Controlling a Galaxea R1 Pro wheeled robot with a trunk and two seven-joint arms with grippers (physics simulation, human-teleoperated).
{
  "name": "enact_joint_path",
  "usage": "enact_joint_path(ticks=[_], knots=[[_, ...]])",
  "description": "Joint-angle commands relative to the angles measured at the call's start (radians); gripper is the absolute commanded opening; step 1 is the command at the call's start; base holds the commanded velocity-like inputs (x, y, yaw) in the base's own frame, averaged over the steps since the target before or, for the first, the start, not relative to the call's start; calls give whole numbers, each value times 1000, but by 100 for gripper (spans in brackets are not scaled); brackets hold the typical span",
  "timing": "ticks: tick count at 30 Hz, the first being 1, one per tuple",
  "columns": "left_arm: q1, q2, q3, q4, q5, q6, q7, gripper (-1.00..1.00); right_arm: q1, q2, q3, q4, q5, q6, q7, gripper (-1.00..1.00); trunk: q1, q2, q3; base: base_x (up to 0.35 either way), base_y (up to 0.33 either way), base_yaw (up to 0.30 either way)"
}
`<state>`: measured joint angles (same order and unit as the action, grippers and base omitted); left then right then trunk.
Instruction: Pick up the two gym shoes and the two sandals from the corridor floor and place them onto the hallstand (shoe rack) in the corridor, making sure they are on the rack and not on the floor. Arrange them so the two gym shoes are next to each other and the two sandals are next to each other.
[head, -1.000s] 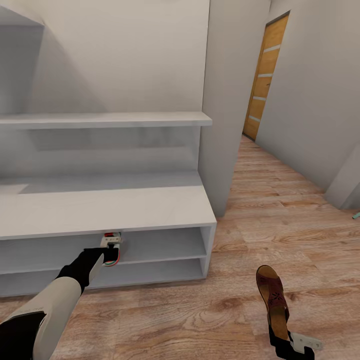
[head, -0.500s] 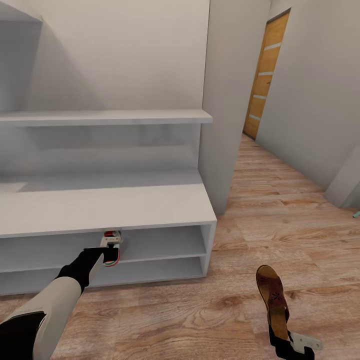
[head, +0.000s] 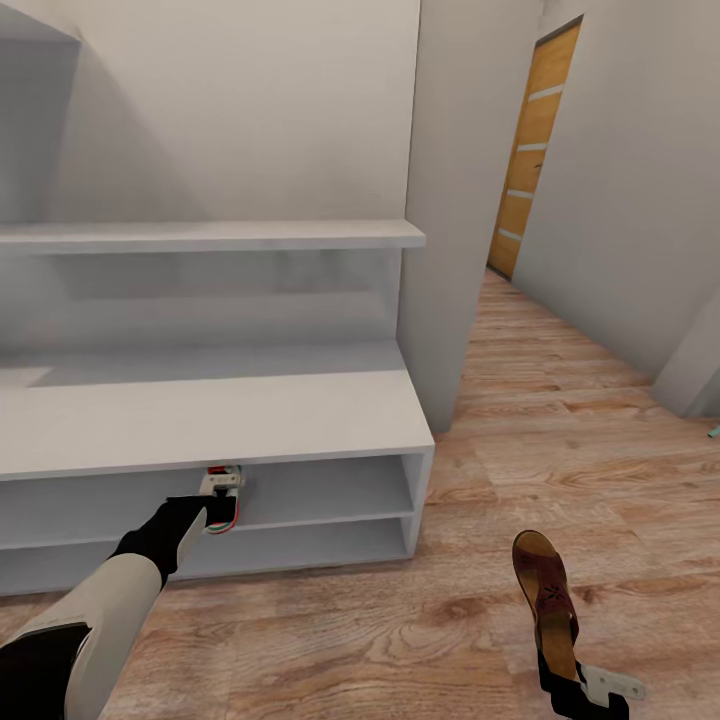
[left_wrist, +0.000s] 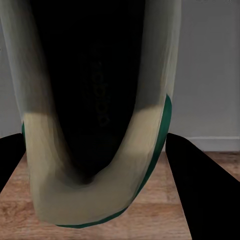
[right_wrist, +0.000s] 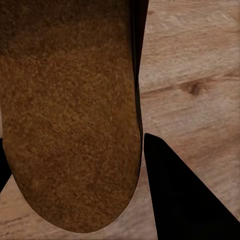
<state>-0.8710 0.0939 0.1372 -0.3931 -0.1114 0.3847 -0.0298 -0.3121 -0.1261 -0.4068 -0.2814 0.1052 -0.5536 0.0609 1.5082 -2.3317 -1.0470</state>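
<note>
Here the gym shoe (head: 226, 500) is held in the air in front of the rack's (head: 300, 420) upper open shelf, right under the flat top. The left claw (head: 213, 511) is pinching it; in the left wrist view the shoe (left_wrist: 95, 125) sits between two dark fingers (left_wrist: 200, 190). Well apart, low over the wood floor (head: 420, 640), the right claw (head: 570, 685) pinches the heel end of a brown sandal (head: 546, 600), toe pointing away.

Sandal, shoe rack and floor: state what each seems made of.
Sandal: brown leather-look, matte; its insole looks suede-like, grainy in the right wrist view. Shoe rack: smooth white-grey painted board, probably. Floor: light wood-grain planks with knots, wood or laminate.
</note>
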Motion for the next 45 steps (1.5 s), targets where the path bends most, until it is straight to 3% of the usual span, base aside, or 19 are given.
enact_joint_path(ticks=[1,45], knots=[[0,-1,7,-2,-10,5,-2,-100,-1,0,-9,1,7,-3,7,-100,0,0,-1,23,0,0],[1,2,8,-1,-11,3,-2,-100,-1,0,-8,2,7,-3,7,-100,11,-21,-17,36,0,0]])
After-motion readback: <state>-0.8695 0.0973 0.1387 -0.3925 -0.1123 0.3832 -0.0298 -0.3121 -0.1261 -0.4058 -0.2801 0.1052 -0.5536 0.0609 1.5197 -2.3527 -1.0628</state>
